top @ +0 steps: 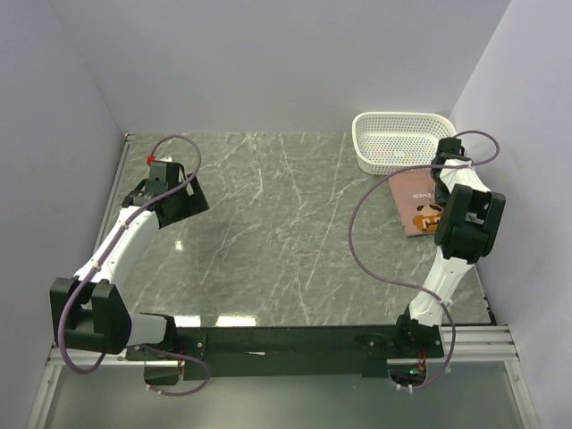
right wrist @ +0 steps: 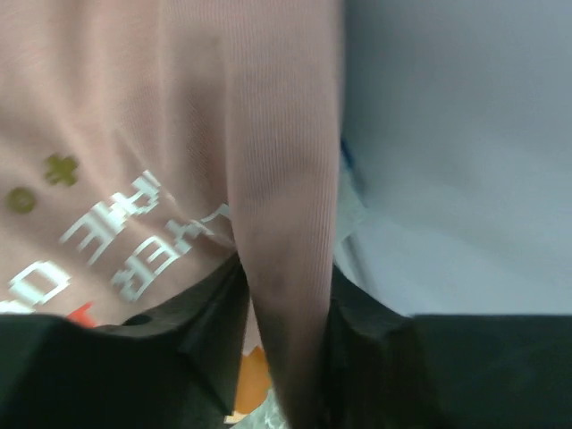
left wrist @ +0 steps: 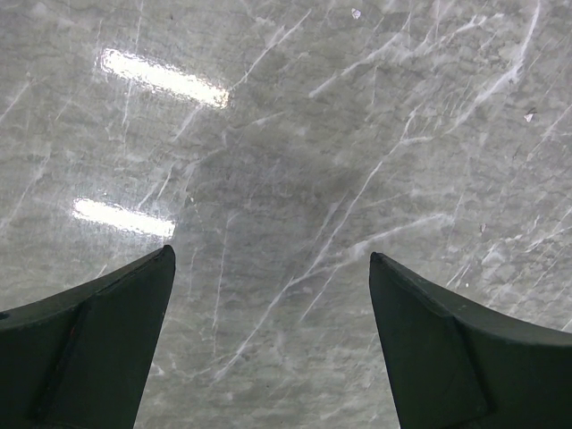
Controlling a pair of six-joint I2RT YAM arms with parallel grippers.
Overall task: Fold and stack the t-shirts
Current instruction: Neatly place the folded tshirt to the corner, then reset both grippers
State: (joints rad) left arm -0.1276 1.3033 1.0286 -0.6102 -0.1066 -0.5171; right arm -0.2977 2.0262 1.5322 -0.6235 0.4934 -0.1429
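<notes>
The marble bench (top: 268,232) takes up the middle of the overhead view, and most of it lies bare between my two arms. At its far right corner stands the white perforated basket (top: 375,159). Just in front of the basket the pink t-shirt (top: 416,201) lies on the bench as a compact rectangle, its pixel-face print up and close to the right-hand wall. I see no blue t-shirt in any view. My left claw (left wrist: 272,252) hangs released, its jaws spread wide over bare marble at the left side and well apart from the cloth. My right claw (right wrist: 286,357) is down at the right edge of the pink t-shirt, with a raised ridge of its fabric running straight between the jaws and touching both. I cannot tell whether I am pinching that ridge or only bracketing it. I judge the step in hand to be the last fold, or the setting down, of the pink t-shirt. Stacking cannot start until a second t-shirt turns up. The next move calls for spreading the right claw fully and lifting straight up, so the ridge drops flat and the folded rectangle is not dragged askew.
</notes>
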